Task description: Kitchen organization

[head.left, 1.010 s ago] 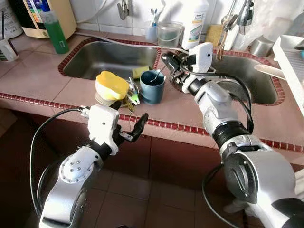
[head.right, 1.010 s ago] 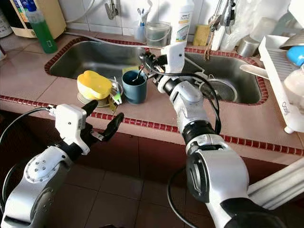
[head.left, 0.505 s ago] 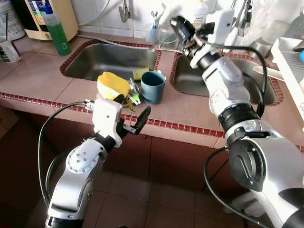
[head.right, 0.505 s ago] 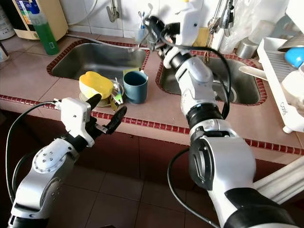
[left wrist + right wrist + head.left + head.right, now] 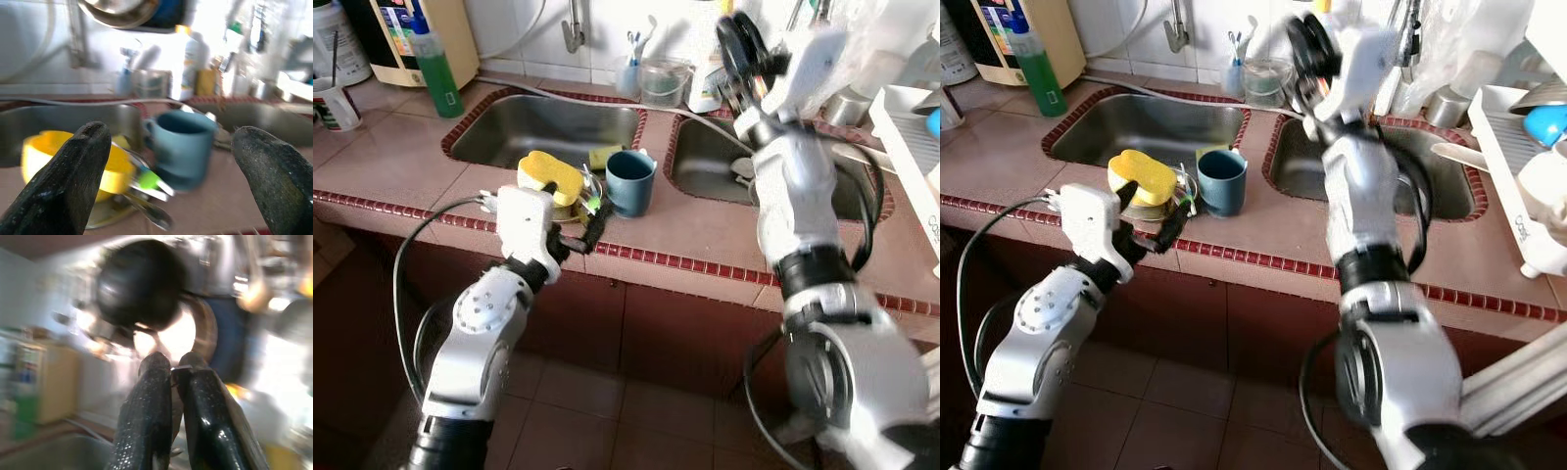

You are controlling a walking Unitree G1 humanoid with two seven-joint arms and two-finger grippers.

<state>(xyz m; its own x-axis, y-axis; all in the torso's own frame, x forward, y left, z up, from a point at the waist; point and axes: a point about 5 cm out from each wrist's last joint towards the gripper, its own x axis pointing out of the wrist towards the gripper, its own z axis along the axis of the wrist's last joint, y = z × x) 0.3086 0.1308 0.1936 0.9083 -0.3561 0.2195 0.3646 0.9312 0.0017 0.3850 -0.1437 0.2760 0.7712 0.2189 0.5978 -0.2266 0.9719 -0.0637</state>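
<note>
The robot is standing at a tiled kitchen table [image 5: 401,166] with a double steel sink, its two silver arms reaching over the front edge. The right gripper [image 5: 741,49] is raised high above the divider between the basins, close to the back wall, and the arm is blurred in both head views. In the right wrist view its two black fingers [image 5: 151,421] are pressed almost together, and something thin and pale seems to be showing between them, though the blur is making it impossible to say what it is or whether it is truly held. The left gripper [image 5: 576,232] is hovering at the table's front edge with its fingers spread wide and gripping nothing; the left wrist view is looking between them at the dishes.

A blue mug [image 5: 629,181] is standing upright on the strip of table in front of the left basin [image 5: 543,127]. Just beside it, on the robot's left, a yellow bowl [image 5: 548,172] is lying upside down on a plate, with cutlery [image 5: 146,191], including a green-handled piece, poking out from under it toward the mug. A yellow-green sponge [image 5: 603,155] is resting at the basin's rim behind the mug.

Along the back wall a green bottle [image 5: 436,70] is standing at the left, a clear cup [image 5: 664,80] near the tap, and a white dish rack [image 5: 909,127] is sitting at the far right.
</note>
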